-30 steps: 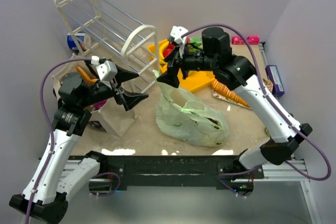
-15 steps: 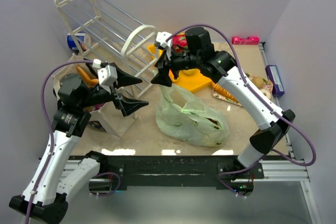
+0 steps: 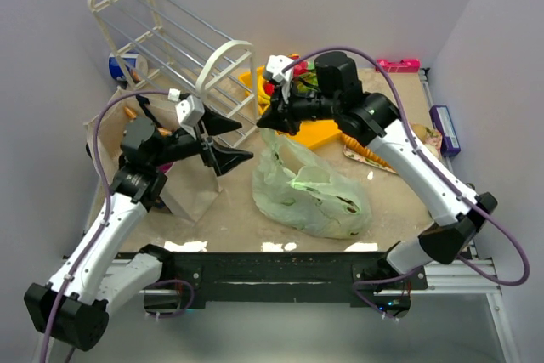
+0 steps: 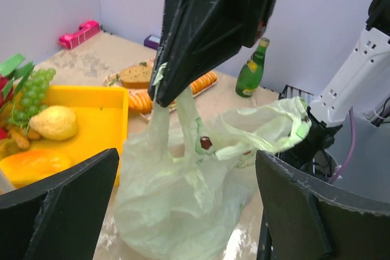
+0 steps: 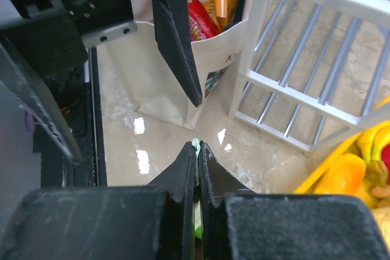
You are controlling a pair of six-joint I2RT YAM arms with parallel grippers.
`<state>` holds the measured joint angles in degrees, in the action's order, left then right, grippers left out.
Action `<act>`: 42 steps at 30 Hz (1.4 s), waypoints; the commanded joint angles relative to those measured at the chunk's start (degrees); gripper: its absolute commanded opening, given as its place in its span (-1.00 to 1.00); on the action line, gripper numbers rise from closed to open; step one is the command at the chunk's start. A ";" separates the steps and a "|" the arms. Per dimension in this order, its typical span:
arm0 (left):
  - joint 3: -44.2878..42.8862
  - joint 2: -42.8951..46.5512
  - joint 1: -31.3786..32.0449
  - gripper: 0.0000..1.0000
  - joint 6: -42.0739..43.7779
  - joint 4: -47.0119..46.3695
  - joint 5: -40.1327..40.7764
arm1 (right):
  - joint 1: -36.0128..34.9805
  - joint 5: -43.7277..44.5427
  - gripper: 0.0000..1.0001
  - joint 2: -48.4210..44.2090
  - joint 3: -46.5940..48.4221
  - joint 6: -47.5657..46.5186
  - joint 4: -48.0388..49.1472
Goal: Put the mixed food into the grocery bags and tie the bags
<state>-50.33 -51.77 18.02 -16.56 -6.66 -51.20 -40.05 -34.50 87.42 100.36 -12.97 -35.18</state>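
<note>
Pale-green plastic bag (image 3: 310, 189) sits crumpled mid-desk, one loop handle drawn up and clamped in the right pincer (image 3: 269, 122), whose jaws are pressed together on the thin film. The left pincer (image 3: 231, 142) hangs just left of that handle, jaws spread wide, touching nothing.

Under the left arm stands the beige tote (image 3: 189, 197), with red and orange packets (image 5: 210, 10) poking from its mouth. A white wire rack (image 3: 170, 36) leans along the back left, its near hoop close behind both pincers. Just behind the bag lies the yellow tray (image 4: 97, 114) holding green grapes (image 4: 30, 86) and a lemon (image 4: 55, 123). Further right are bread (image 4: 137, 76) and a green bottle (image 4: 250, 68).

Bare desk (image 3: 238, 218) shows between bag and tote and along the near edge. Walls close in the left, back and right sides.
</note>
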 commanded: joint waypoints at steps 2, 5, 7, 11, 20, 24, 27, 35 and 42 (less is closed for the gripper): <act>0.49 -4.38 9.72 1.00 -3.14 -16.45 8.65 | 0.15 6.55 -1.00 -6.55 -2.44 4.44 2.83; 0.67 -8.24 12.29 1.00 -3.04 -21.71 9.98 | 0.24 8.13 -1.00 -8.57 -3.67 6.20 3.19; 1.89 -9.31 12.74 1.00 -4.53 -25.14 10.76 | 0.33 7.96 -1.00 -9.63 -4.90 7.25 3.62; 2.86 -11.68 13.96 1.00 -6.47 -31.39 12.00 | 0.50 7.96 -1.00 -11.04 -6.31 8.14 3.98; 3.48 -17.74 19.41 0.97 -5.42 -34.92 15.61 | 0.41 9.01 -1.00 -12.18 -7.54 10.16 5.03; 5.06 -18.55 20.47 0.81 -5.68 -34.39 15.16 | 0.50 15.06 -1.00 -12.80 -6.84 12.18 5.03; 7.43 -18.28 20.47 0.49 -7.61 -36.75 15.17 | 0.59 18.85 -1.00 -13.50 -6.58 12.53 5.03; 9.63 -21.18 20.56 -0.93 -14.98 -46.67 12.09 | 0.77 20.61 -1.00 -14.56 -5.70 14.20 1.09; 3.84 -19.87 18.37 -1.00 -15.61 -32.48 14.55 | 0.68 23.24 0.74 -18.24 -3.32 14.64 -8.50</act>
<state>-41.50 -73.01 38.15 -31.07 -46.50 -37.69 -39.66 -14.35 73.69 94.45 1.10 -38.46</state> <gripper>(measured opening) 0.024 0.755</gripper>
